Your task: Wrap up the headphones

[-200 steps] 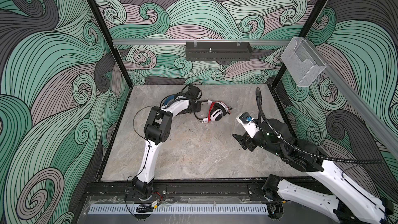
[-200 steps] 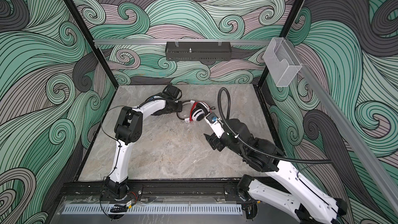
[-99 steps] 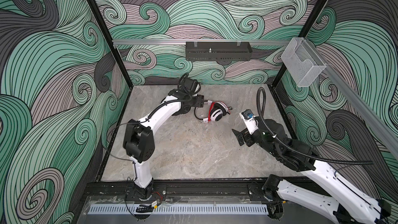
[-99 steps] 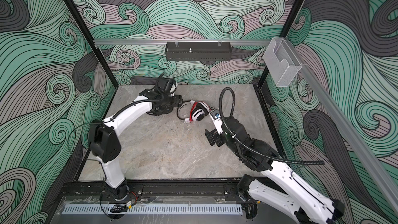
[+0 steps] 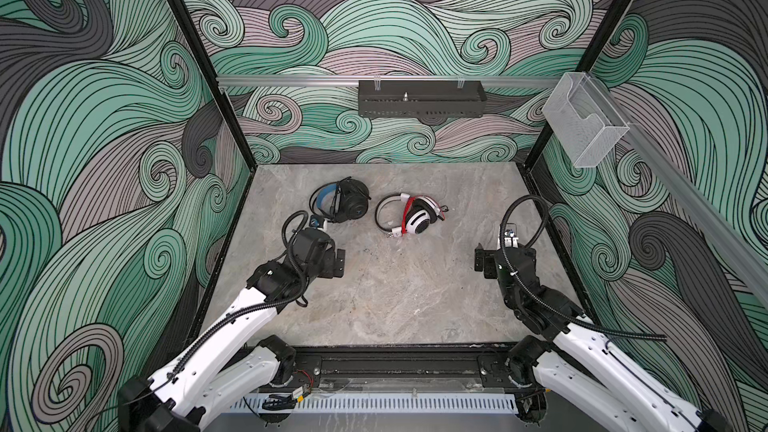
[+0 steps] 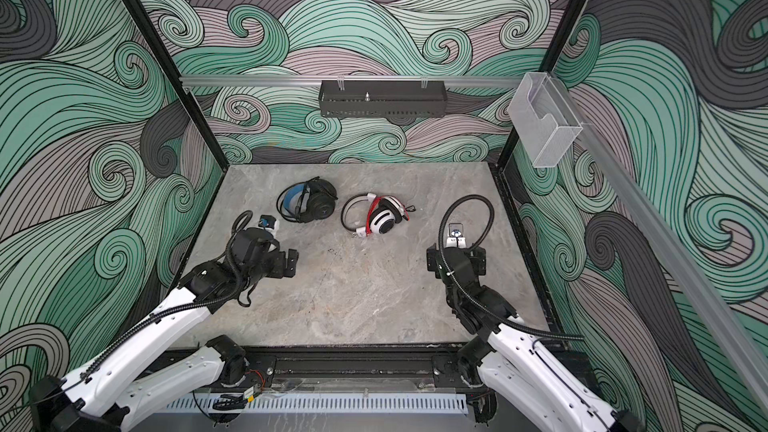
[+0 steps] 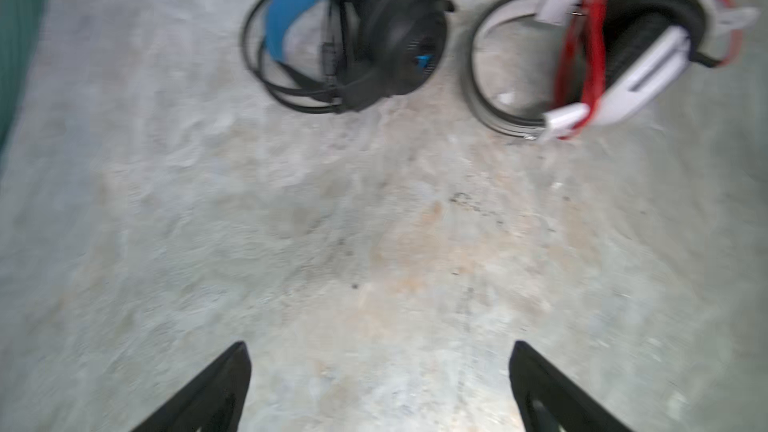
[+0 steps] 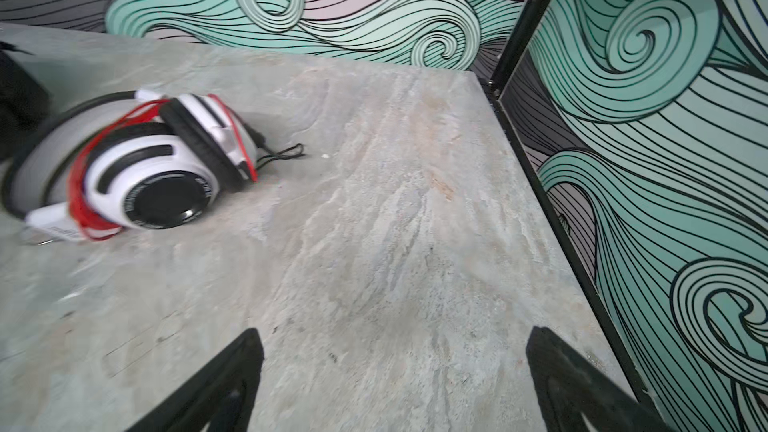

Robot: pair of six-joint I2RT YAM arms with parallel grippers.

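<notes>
Two headphones lie side by side at the back of the table. The black pair with blue headband lining (image 5: 343,205) (image 6: 309,201) (image 7: 374,43) has its black cable coiled round it. To its right, the white pair with black cushions (image 5: 411,216) (image 6: 380,216) (image 7: 623,60) (image 8: 141,176) has a red cable looped round it. My left gripper (image 5: 337,263) (image 6: 289,263) (image 7: 378,351) hovers open and empty in front of the black pair. My right gripper (image 5: 498,261) (image 6: 456,261) (image 8: 395,334) is open and empty, off to the right of the white pair.
The grey stone-look table (image 5: 395,305) is walled in by swirl-patterned panels with black corner posts (image 8: 540,184). A black shelf (image 5: 422,98) hangs on the back wall. A silver-white wire-mesh holder (image 5: 586,126) is mounted on the right rail.
My left arm has drawn back from the black headphones toward the front, and its jaws have opened wide. My right arm has pulled back to the right and opened fully.
</notes>
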